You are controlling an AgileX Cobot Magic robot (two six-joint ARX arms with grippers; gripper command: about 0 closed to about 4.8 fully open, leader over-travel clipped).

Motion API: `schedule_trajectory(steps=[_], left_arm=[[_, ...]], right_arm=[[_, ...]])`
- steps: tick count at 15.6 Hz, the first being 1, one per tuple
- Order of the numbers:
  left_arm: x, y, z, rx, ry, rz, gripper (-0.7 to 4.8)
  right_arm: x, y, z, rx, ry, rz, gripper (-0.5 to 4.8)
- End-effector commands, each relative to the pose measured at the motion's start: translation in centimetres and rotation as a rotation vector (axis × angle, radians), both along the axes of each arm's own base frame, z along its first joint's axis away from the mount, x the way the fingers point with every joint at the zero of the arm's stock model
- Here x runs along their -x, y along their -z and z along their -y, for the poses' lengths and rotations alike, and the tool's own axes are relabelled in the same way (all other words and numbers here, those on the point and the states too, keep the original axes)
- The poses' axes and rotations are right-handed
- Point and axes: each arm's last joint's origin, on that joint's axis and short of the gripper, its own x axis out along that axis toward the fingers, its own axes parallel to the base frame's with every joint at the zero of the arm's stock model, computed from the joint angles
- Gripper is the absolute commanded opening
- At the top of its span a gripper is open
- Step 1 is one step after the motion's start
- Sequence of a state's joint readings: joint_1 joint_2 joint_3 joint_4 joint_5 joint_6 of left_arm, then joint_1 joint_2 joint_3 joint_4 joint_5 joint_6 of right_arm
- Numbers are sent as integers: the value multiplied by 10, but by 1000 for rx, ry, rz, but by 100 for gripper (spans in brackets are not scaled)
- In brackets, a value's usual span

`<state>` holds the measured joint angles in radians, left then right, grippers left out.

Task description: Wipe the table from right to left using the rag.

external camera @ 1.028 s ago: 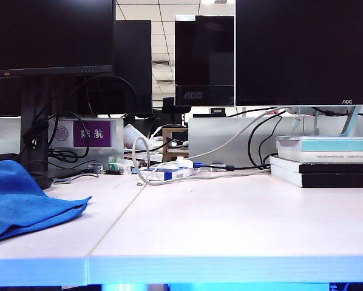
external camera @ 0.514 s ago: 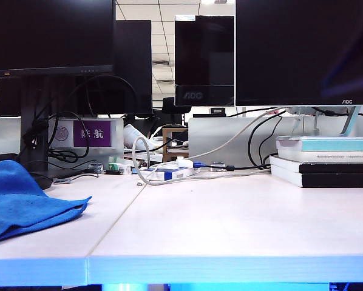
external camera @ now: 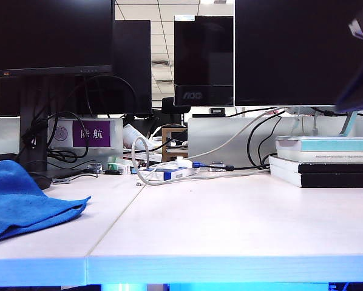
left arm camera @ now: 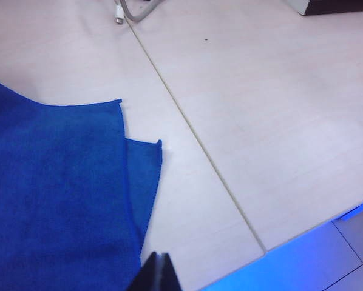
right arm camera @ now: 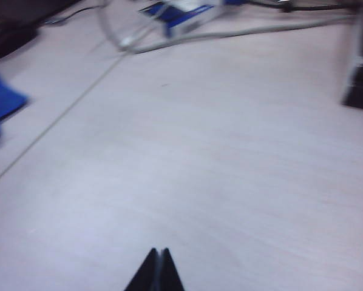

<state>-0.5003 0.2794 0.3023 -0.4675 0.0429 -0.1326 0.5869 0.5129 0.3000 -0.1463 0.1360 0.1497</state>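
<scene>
rag (external camera: 23, 203) far left on table (external camera: 230, 224) | left gripper (left arm camera: 159, 273), right gripper (right arm camera: 156, 270) both clenched, empty | reopen over rag, pinch its near edge

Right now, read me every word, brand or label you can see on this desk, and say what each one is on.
"AOC" on the centre monitor, on its lower bezel.
"AOC" on the right monitor, lower bezel, small.
Two white Chinese characters on the purple label: the second looks like "航", the first is too blurred.
Book spine: print too small to read.
Small blue box: nothing readable.
</scene>
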Motion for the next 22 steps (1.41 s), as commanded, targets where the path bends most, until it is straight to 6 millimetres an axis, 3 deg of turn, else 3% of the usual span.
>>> schedule_trajectory(steps=[1, 5, 9, 17, 22], left_arm=[[0, -2, 0, 13, -1, 9, -3], [0, -2, 0, 13, 0, 9, -3], [0, -2, 0, 13, -1, 9, -3], [0, -2, 0, 13, -1, 10, -3], [0, -2, 0, 13, -1, 9, -3]], right_arm=[[-9, -4, 16, -41, 87, 17, -5], [-6, 0, 40, -59, 237, 65, -5], [19, 37, 57, -70, 339, 101, -5], [22, 56, 66, -73, 411, 55, -5], [22, 56, 66, -72, 413, 56, -5]])
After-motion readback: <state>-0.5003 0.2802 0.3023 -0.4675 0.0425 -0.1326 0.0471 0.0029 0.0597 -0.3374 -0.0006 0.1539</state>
